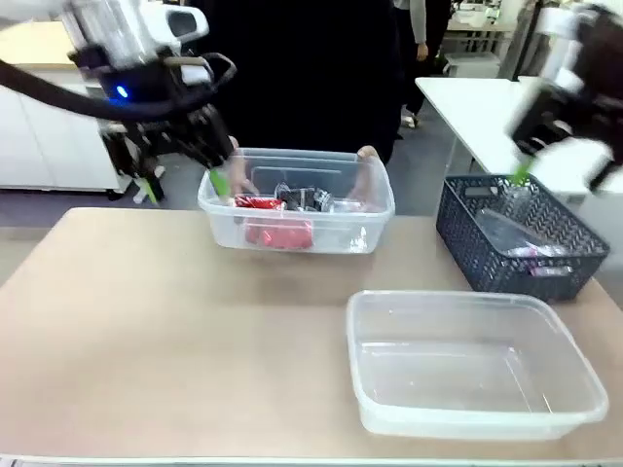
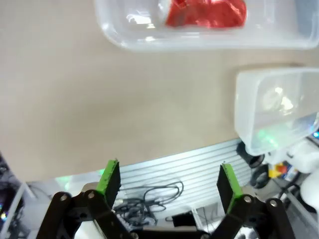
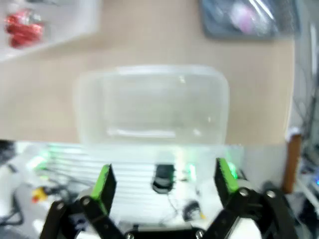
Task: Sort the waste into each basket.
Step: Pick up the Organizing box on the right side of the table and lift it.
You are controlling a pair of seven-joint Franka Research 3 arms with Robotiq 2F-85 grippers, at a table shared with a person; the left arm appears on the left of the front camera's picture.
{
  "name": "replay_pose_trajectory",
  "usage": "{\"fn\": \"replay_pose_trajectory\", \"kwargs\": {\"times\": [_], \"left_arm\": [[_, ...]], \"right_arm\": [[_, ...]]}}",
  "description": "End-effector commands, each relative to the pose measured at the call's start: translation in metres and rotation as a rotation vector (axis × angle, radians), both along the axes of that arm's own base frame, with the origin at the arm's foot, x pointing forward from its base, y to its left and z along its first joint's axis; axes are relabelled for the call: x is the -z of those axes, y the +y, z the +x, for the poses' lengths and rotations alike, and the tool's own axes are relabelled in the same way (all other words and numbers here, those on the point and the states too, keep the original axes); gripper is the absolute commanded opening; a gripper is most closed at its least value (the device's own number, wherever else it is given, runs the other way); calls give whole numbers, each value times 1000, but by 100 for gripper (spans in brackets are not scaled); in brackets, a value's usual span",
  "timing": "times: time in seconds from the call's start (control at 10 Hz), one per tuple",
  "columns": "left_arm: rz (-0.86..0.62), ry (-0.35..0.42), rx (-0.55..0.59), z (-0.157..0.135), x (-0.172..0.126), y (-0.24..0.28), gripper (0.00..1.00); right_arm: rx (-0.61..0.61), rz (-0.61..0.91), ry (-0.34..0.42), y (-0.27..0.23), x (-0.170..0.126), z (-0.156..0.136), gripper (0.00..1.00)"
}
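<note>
Red can [image 1: 278,232] lies on its side in the far tub [image 1: 375,209], long axis across the table [image 1: 146,321]; near tub [image 1: 574,379] sits by the front edge, bare surface to its left; left gripper [image 2: 168,174] and right gripper [image 3: 167,174] both spread, holding nothing.

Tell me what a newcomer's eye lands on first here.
The red cans stand out most. They lie in the far clear tub at the middle of the table, with a person's hand at its far rim. The left gripper hangs open by that tub's left end. A second clear tub sits front right, and a dark lattice basket sits at the right edge beyond the open right gripper.
</note>
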State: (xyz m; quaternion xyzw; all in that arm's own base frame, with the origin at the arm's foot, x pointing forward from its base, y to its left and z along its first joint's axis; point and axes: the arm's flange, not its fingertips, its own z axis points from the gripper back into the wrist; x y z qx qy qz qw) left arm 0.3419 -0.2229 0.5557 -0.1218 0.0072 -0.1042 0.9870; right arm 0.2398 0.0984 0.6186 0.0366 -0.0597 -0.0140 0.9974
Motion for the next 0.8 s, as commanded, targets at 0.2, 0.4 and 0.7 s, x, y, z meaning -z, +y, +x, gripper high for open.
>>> {"fn": "replay_pose_trajectory", "kwargs": {"times": [0.2,0.4,0.7], "left_arm": [[-212,36,107,34,67,-112,100],[-75,28,61,-11,38,-54,100],[-272,98,11,20,58,-88,100]], "right_arm": [[-169,-124,36,-41,62,22,100],[-33,-79,68,-38,33,-17,100],[-130,-157,100,-36,61,8,100]]}}
